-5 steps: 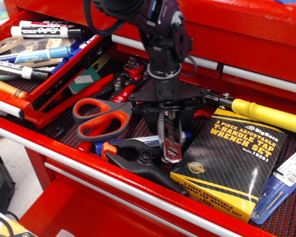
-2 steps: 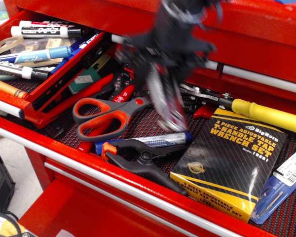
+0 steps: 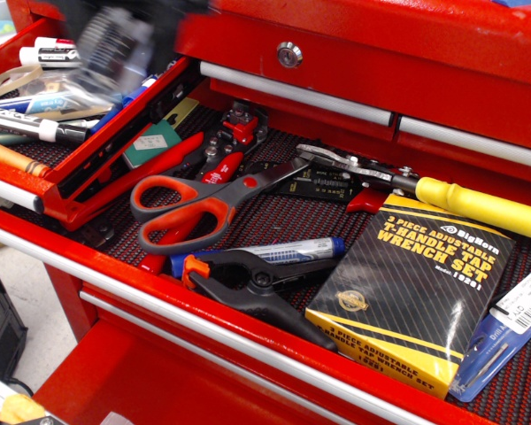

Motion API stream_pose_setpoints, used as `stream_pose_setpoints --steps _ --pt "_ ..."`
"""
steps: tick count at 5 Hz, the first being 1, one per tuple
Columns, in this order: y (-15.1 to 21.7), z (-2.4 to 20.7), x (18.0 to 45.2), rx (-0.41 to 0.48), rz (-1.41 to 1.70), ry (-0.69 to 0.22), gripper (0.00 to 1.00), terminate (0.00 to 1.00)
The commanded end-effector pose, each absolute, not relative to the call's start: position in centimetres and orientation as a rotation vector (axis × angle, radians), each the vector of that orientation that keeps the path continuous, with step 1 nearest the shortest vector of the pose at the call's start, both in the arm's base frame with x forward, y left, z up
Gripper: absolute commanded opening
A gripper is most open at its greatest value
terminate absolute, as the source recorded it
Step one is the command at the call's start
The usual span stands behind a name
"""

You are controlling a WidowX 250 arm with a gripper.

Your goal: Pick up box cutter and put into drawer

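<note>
The box cutter (image 3: 109, 42) shows as a blurred silver-grey ribbed shape at the top left, hanging over the markers in the narrow red drawer (image 3: 115, 135). My gripper (image 3: 124, 16) is a dark motion-blurred mass just above it at the frame's top edge, and it appears shut on the cutter. Its fingers are too blurred to make out. The drawer stands pulled out, with whiteboard markers (image 3: 35, 126) and pens inside and a silver pull rail (image 3: 4, 189) at its front.
The wide red drawer with woven liner (image 3: 265, 221) holds orange-grey scissors (image 3: 186, 204), a black spring clamp (image 3: 248, 283), a blue marker (image 3: 292, 251), a black-yellow tap wrench set box (image 3: 416, 288), a yellow-handled tool (image 3: 478, 208) and pliers (image 3: 221, 146).
The gripper has lifted the box cutter out of the wide drawer and carried it up and left, to above the narrow marker drawer. The spot by the clamp is now bare.
</note>
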State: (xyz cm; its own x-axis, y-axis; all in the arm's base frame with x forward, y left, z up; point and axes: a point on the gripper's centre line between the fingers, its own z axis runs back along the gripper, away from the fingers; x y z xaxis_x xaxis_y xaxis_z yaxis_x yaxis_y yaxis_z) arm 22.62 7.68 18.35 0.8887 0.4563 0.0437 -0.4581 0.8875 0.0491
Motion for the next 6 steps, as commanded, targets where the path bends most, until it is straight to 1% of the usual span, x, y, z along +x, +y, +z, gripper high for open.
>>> stream_pose_setpoints --steps 1,2,3,4,6 --pt "11.3 17.3 22.9 -0.036 0.335 -0.033 0.0 0.0" --pt "13.2 16.2 23.8 -0.034 0.262 -0.073 0.0 0.0" --pt "15.2 15.0 25.2 -0.052 0.133 -0.063 0.0 0.0" --pt "15.2 15.0 25.2 -0.052 0.133 -0.063 1.0 0.0" --pt "15.2 15.0 25.2 -0.052 0.133 -0.063 1.0 0.0"
